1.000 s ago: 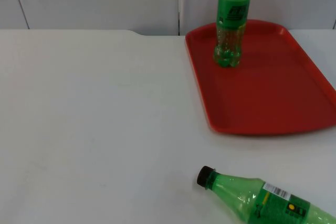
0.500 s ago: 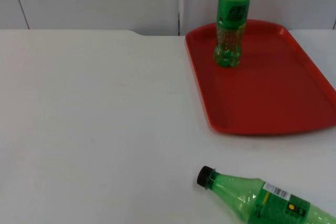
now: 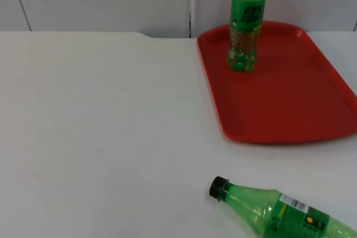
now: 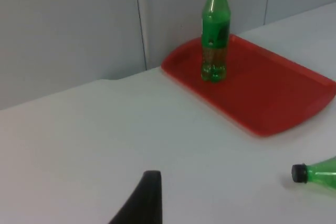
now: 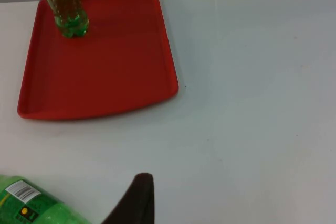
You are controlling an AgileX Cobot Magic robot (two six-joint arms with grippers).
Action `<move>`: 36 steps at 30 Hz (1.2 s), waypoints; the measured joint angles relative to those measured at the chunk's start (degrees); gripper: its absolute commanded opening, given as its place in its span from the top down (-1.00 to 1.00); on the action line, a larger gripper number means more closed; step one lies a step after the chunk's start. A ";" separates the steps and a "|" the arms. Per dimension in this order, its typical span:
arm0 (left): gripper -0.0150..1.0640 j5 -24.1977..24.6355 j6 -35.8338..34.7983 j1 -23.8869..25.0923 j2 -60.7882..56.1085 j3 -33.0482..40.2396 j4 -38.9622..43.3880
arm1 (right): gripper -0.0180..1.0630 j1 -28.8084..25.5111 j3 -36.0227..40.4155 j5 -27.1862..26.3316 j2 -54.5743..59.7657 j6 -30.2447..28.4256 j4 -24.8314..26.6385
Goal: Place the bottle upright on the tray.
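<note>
Bottle (image 3: 279, 210), green clear plastic, lies sideways near glossy red tray (image 3: 290, 110).

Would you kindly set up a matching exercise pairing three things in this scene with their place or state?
Things:
1. standing green bottle
2. lying green bottle
3. red tray

States:
A. on its side on the white table, cap on
B. flat against the table's far right part
C. upright near the tray's far corner

Pairs: 1-C, 2-A, 3-B
</note>
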 measured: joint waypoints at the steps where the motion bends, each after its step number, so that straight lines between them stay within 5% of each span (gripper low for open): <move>1: -0.98 0.95 0.17 0.00 -0.82 0.04 0.00 | -0.97 0.00 0.00 0.00 0.00 0.00 0.00; 12: -0.98 7.22 0.14 0.00 -2.49 5.21 -0.17 | -0.97 0.00 0.00 0.00 0.00 0.00 0.00; 36: -0.98 7.42 3.10 -0.08 -2.49 5.44 -2.53 | -0.97 0.00 0.00 0.00 0.00 0.12 0.00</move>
